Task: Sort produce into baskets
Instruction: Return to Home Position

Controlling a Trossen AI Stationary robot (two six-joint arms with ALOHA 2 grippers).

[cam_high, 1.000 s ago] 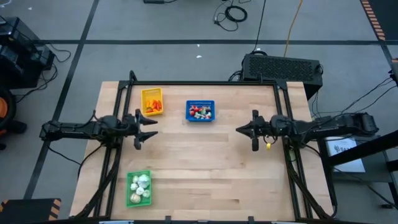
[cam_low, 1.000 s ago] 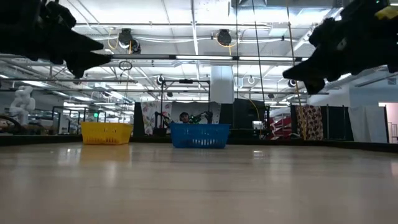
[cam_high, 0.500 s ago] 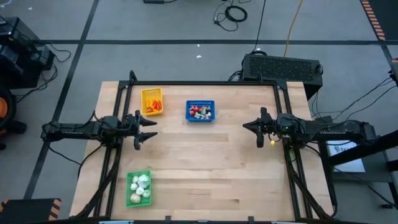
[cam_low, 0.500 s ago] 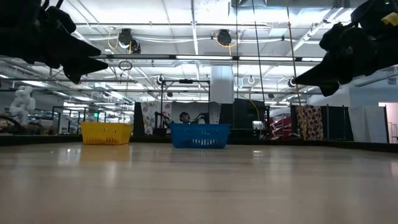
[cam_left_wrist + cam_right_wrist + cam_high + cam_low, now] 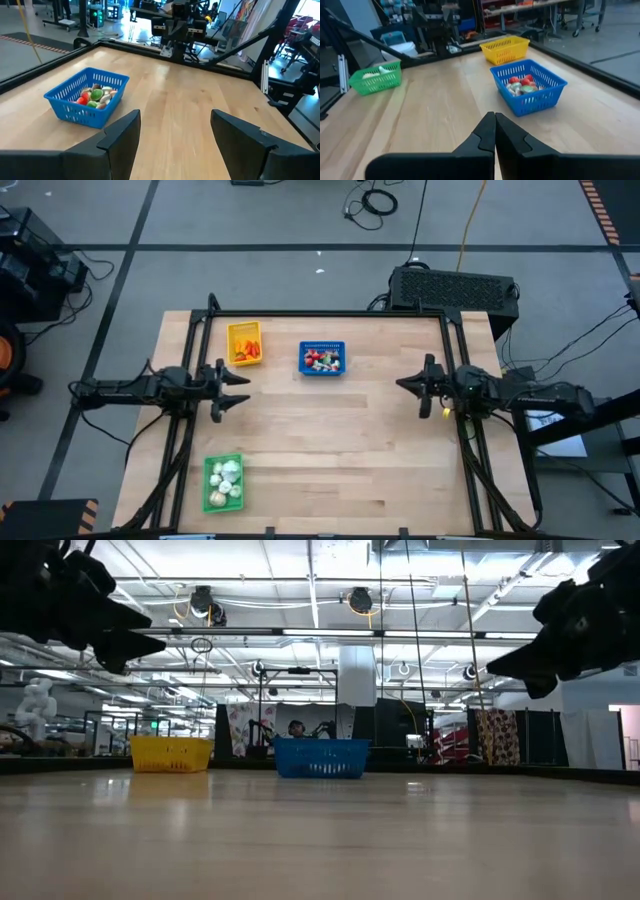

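Now L tool point(image 5: 238, 388) spread, R tool point(image 5: 402, 383) pressed together; both hover over table point(image 5: 330, 440).

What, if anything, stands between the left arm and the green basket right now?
Probably nothing. The left gripper hovers open over the table, and only bare wood lies between it and the green basket on the same side. It looks reachable.

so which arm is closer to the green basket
Left. The left arm hangs over the table's left edge, the same side as the green basket; the right arm is over the right edge, across the table from it.
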